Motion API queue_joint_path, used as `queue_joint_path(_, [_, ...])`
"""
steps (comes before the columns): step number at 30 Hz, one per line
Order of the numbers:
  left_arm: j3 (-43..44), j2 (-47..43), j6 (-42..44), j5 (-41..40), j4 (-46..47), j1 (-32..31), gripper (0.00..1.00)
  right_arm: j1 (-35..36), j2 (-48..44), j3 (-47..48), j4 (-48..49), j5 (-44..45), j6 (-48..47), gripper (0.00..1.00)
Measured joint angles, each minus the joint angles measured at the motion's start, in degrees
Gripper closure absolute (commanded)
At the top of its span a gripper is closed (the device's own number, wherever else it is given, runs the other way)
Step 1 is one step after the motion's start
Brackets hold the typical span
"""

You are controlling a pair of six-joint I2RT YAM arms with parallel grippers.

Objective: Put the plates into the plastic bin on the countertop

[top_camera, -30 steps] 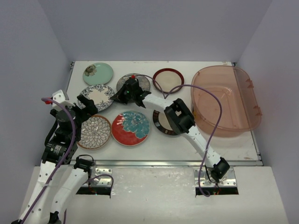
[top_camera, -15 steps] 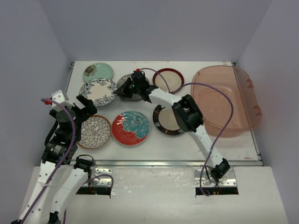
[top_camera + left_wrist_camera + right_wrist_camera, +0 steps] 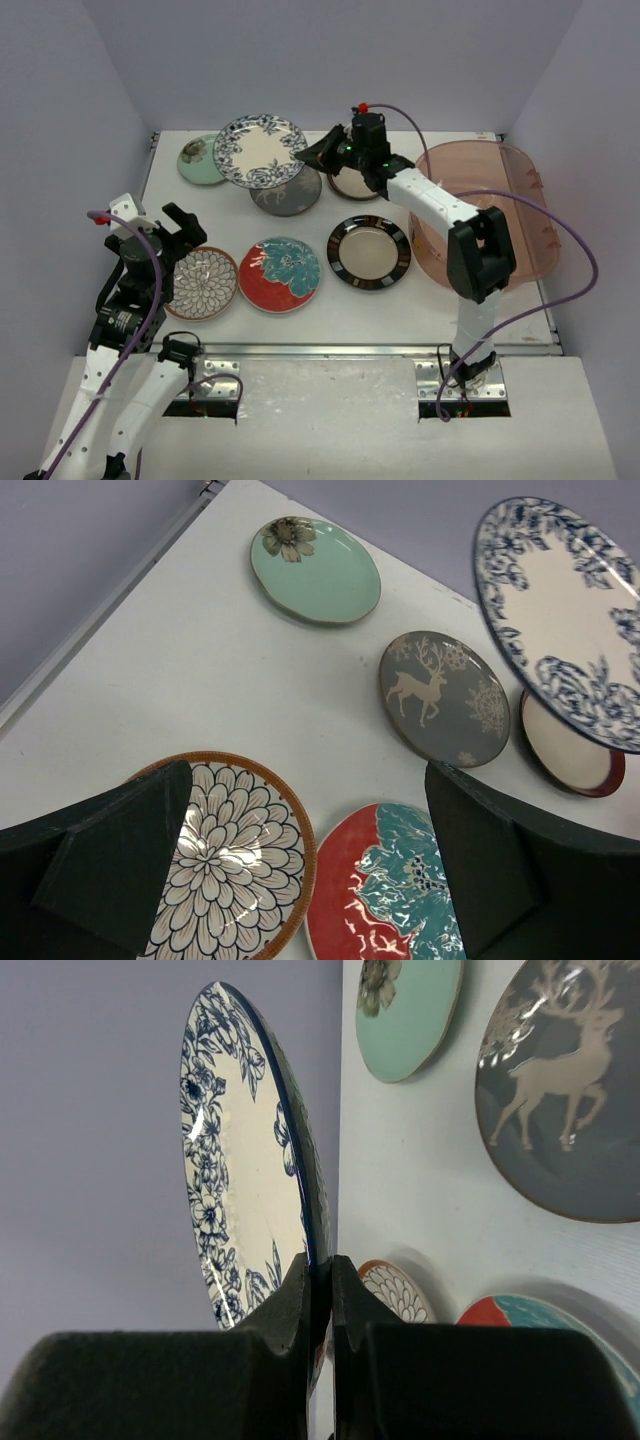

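A: What is held in the right claw (image 3: 320, 1272)?
B: Its fingers are seen clamped together on the rim of the blue-white patterned plate (image 3: 250, 1160), which is carried tilted and clear of the bench (image 3: 330, 310).

A: What is changed from a second ago?
B: In the earlier overhead view the plate is seen lying flat at the left of the bench, with the claw at its edge. Now it is raised and swung to the far side, above the mint green plate (image 3: 196, 162) and the grey deer plate (image 3: 292, 195). The pick is judged done, and the carry is judged under way.

A: Where is the bin placed relative to the claw?
B: It is set at the right end of the bench, to the right of the claw and well apart from the held plate. No plate is seen in it yet.

A: And the left claw (image 3: 310, 865)?
B: Its fingers are held wide apart with nothing between them, above the brown-white petal plate (image 3: 203, 283) at the near left.

A: What else is left on the bench?
B: The red-teal floral plate (image 3: 279, 274) and the black-rimmed plate (image 3: 369, 252) are seen near the middle. The maroon-rimmed plate (image 3: 352, 186) is partly hidden behind the right arm. Most of the task is judged undone.
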Motion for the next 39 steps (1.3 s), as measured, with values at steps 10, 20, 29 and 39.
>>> queue_joint_path(10, [0.01,-0.28,-0.01,-0.21,-0.35,0.00,0.00,-13.20,-27.56,-19.36,-10.13,5.99,-4.98,1.00])
queue_joint_path(20, [0.01,-0.01,0.01,0.45,-0.37,-0.19,0.00,-37.08,-52.72,-35.04,-20.92,8.66,-4.21,1.00])
queue_joint_path(29, [0.00,0.96,0.01,0.62,-0.39,-1.77,0.00,-60.35,-58.94,-43.48,-25.93,5.42,-0.88,1.00])
queue_joint_path(39, [0.01,1.27,0.01,0.69,-0.40,-2.29,0.00,-60.28,-53.66,-49.52,-23.51,5.41,-3.47,1.00])
